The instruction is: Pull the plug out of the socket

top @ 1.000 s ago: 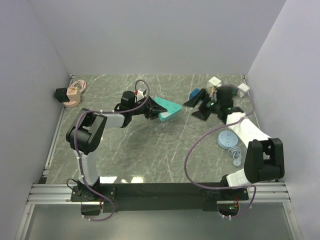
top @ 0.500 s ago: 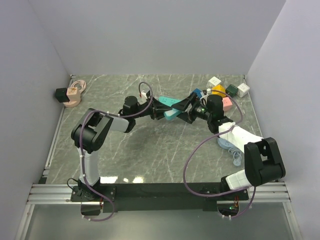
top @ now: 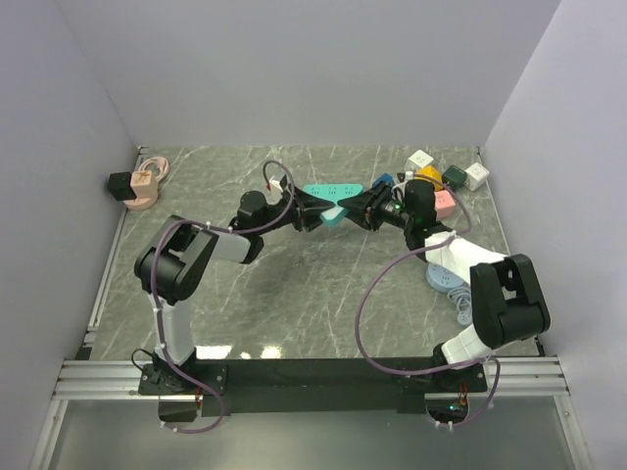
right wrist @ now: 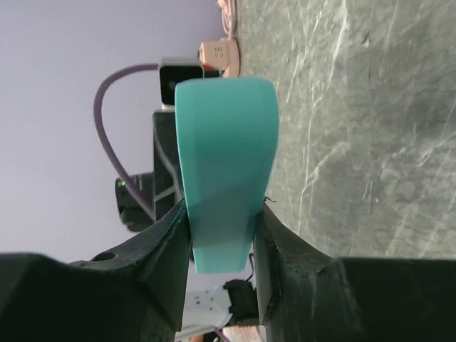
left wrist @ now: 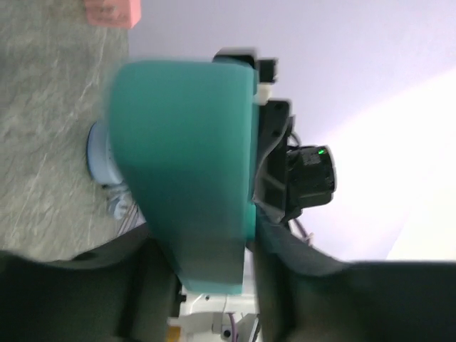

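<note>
The teal socket hangs above the table at mid-back, held from both ends. My left gripper is shut on its left end, and the left wrist view shows the teal body wedged between the dark fingers of the left gripper. My right gripper is shut on the right end. In the right wrist view both pads of the right gripper press the socket's sides. The plug is hidden from me in these views.
A pink socket strip with a black plug lies at the far left. Several adapters sit at the back right: white, yellow, pink, blue. A round blue socket with its cord lies by the right arm.
My right gripper swung left from the back-right cluster to the socket and shut on its right end. The left arm raised the socket and turned it more level.
</note>
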`<control>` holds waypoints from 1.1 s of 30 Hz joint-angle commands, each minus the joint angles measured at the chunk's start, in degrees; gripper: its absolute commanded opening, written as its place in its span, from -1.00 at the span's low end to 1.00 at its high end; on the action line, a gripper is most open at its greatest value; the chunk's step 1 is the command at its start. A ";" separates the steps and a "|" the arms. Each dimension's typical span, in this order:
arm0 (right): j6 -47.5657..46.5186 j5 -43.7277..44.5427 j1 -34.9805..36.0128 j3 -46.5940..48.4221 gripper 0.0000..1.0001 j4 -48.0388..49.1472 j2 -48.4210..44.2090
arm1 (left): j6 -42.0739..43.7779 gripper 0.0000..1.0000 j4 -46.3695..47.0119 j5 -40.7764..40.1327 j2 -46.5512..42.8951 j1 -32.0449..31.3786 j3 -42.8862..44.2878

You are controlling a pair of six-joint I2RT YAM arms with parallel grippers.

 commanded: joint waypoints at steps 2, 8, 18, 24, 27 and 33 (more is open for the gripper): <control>-1.75 2.10 -2.93 0.02 -1.00 3.21 -5.54 | 7.09 0.45 -8.08 2.99 -6.92 -3.02 -2.38; -10.88 4.56 -12.16 0.10 -1.00 -14.79 -14.87 | 24.05 0.99 -41.92 -7.82 -16.77 -1.00 -2.13; -30.59 25.40 -22.88 8.12 -1.00 -59.64 -15.67 | 39.45 0.99 -68.32 -22.08 -24.85 5.06 2.54; -29.97 30.84 -27.81 2.75 -1.00 -63.24 -13.83 | 42.60 0.99 -71.04 -22.77 -27.40 10.42 2.27; -29.97 33.04 -30.36 0.82 -1.00 -62.82 -13.21 | 44.63 0.99 -73.06 -24.88 -29.60 12.62 2.88; -31.10 33.22 -35.98 -0.51 -0.13 -64.91 -12.52 | 47.18 0.99 -75.97 -24.80 -31.71 17.54 3.67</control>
